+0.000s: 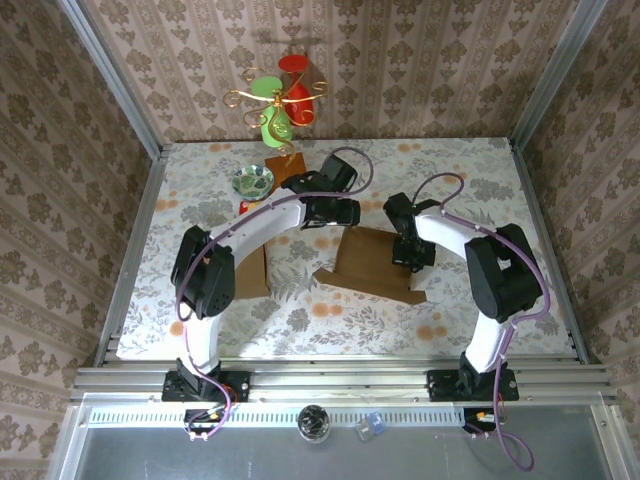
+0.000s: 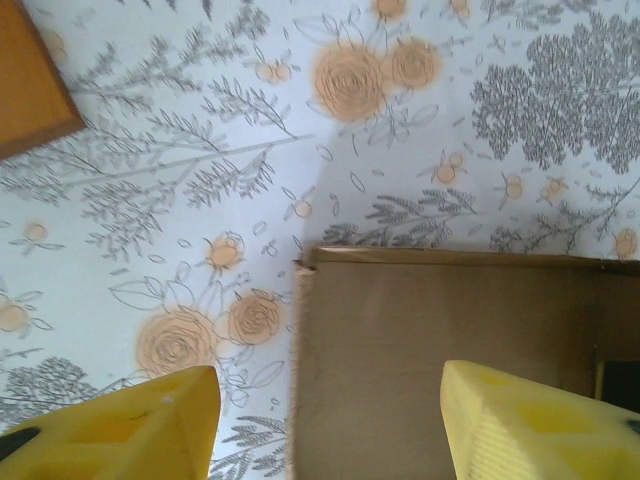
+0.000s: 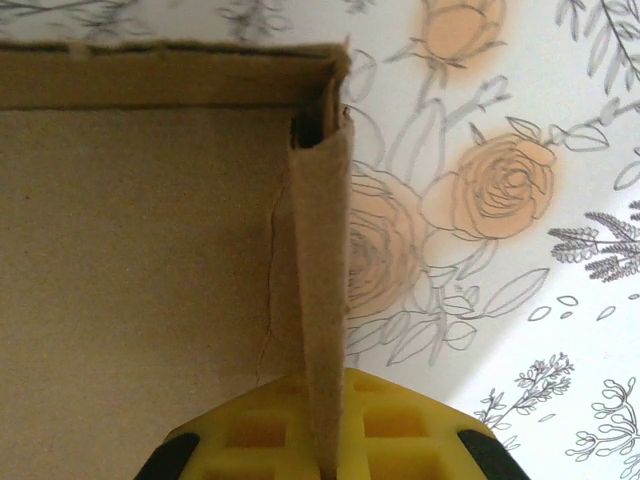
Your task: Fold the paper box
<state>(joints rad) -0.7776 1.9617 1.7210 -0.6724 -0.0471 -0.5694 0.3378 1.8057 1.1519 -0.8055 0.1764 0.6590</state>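
Nearest me, my right gripper [image 3: 325,425] was clenched on the thin upright side wall [image 3: 322,280] of the shallow brown cardboard paper box [image 1: 375,262]. The box lay at the middle of the flower-printed tablecloth [image 1: 450,170], between my two arms. A little farther out, my left gripper [image 2: 330,425] hung released over the box's far left corner. One yellow finger [image 2: 130,425] was above bare cloth and the other above the brown floor panel, touching nothing that I could see.

I judged the pinched wall the weak point. A hairline crease ran down the panel beside it, and a pull off the fold line could tear or buckle it. Closing the left fingers from there could catch the edge badly and shove the light box across the cloth, twisting it against my right grip.

The overhead view gave the whole layout, but my arms hid the grip there. The right wrist view made the pinch plain, and the left wrist view showed the raised lip along the far edge.

Beyond, at the far left, stood a green patterned dish [image 1: 254,181] and a gilt wire stand with red and green discs [image 1: 282,95], well apart from the work.
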